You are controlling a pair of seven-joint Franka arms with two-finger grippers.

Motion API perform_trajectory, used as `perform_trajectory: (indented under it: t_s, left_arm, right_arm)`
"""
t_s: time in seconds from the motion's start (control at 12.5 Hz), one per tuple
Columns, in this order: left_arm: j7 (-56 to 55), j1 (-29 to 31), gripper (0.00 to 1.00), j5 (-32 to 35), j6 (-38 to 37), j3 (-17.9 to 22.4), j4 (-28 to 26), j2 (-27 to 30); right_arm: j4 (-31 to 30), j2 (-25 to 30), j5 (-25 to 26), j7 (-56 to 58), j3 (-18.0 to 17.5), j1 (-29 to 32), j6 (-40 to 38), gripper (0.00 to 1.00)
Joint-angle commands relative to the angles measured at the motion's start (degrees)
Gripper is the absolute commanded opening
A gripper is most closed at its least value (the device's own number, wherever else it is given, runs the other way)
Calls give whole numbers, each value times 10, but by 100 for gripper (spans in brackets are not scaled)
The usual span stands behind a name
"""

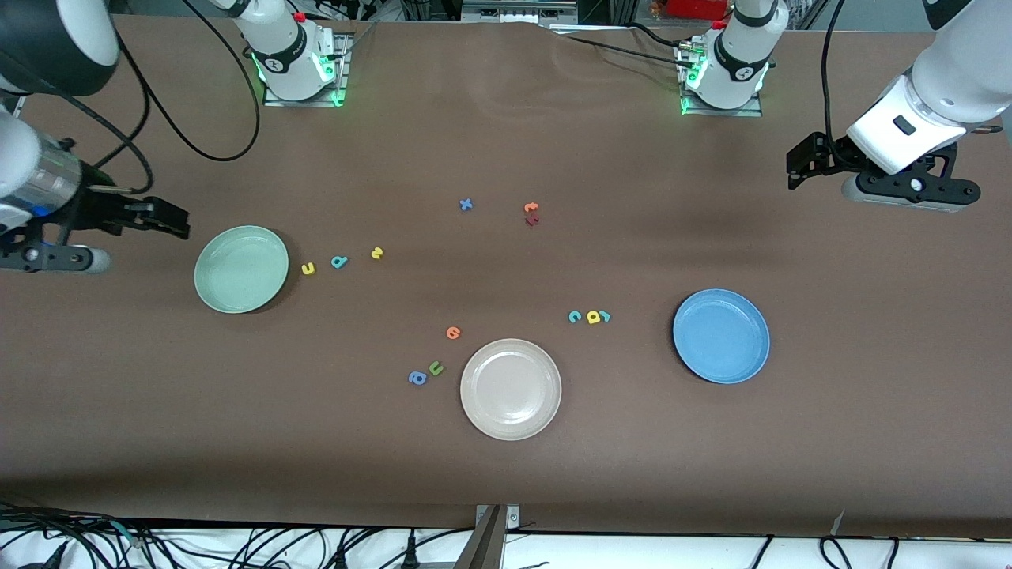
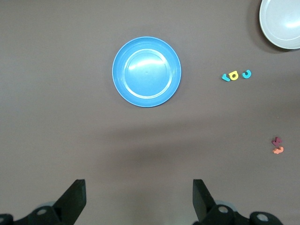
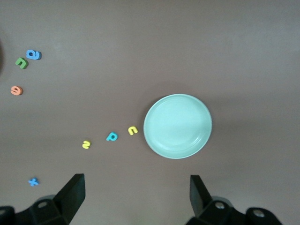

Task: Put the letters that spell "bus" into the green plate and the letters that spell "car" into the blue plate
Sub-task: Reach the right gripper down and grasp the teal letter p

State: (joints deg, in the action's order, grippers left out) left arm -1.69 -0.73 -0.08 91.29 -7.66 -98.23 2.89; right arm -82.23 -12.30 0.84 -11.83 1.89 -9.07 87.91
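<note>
- Left gripper (image 2: 138,199): fingers wide, empty, above bare table at its end.
- Right gripper (image 3: 136,197): likewise.
- "bus" letters (image 1: 340,261): on table beside green plate (image 1: 241,269).
- "car" letters (image 1: 590,317): on table near blue plate (image 1: 721,336).

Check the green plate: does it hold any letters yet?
Empty. The green plate shows only its bare mint surface; the yellow u, teal b and yellow s lie on the table beside it.
</note>
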Motion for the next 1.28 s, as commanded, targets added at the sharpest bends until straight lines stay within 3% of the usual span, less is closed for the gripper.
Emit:
perform_trajectory:
  t_s: [0.0, 0.32, 0.8, 1.2]
  left_arm:
    - [-6, -2, 100, -2, -12, -1, 17, -7]
    - [-6, -2, 100, -2, -13, -1, 17, -7]
    - [-4, -2, 100, -2, -12, -1, 17, -7]
    - [-5, -2, 100, -2, -13, -1, 17, -7]
  right_arm:
    - [-46, -5, -5, -60, 0, -38, 37, 99]
    - [-178, -4, -6, -165, -25, -42, 152, 99]
    - [-388, -4, -49, -193, -26, -42, 385, 98]
    - [-476, -30, -49, -268, -43, -42, 536, 98]
